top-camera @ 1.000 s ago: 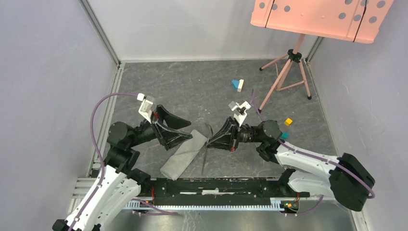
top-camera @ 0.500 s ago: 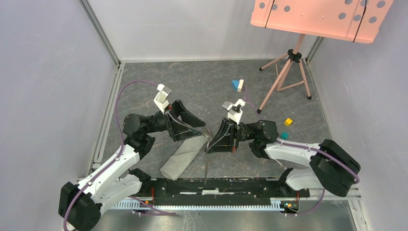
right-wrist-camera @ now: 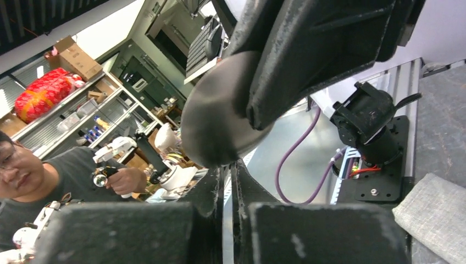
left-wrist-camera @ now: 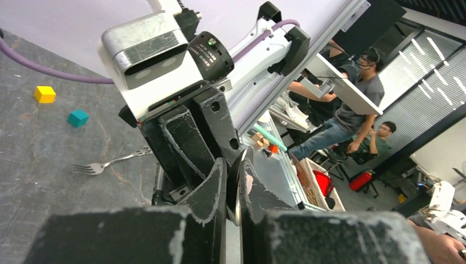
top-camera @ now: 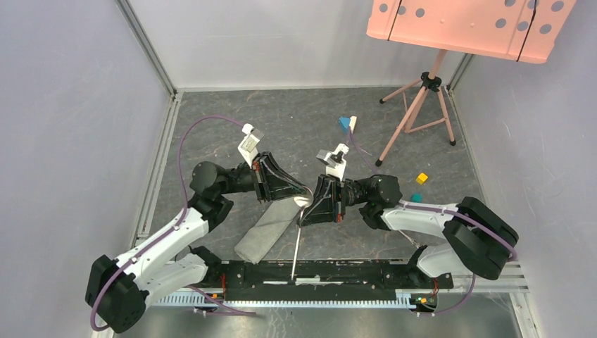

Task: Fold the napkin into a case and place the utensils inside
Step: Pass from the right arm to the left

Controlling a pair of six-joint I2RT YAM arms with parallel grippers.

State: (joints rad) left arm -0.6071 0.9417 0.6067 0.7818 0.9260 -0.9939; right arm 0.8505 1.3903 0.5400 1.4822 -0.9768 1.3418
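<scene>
From above, note right gripper (top-camera: 305, 210) clamped on the spoon (top-camera: 296, 243) neck, just beside the top end of the case (top-camera: 267, 224). In left wrist view, read left gripper (left-wrist-camera: 232, 171) as probably nipping the bowl edge-on. In right wrist view, treat as light, rigid, slick steel; hold the flat neck.

The left hand (left-wrist-camera: 233, 168) pinches the thin edge of the spoon (left-wrist-camera: 237, 192) between its fingers. Just beyond the spoon stands the right hand (left-wrist-camera: 206, 146). Right of the spoon, the fork (left-wrist-camera: 107, 163) lies on the bench (left-wrist-camera: 33, 165). A teal block (left-wrist-camera: 78, 117) and a yellow block (left-wrist-camera: 45, 94) sit beyond it.
</scene>
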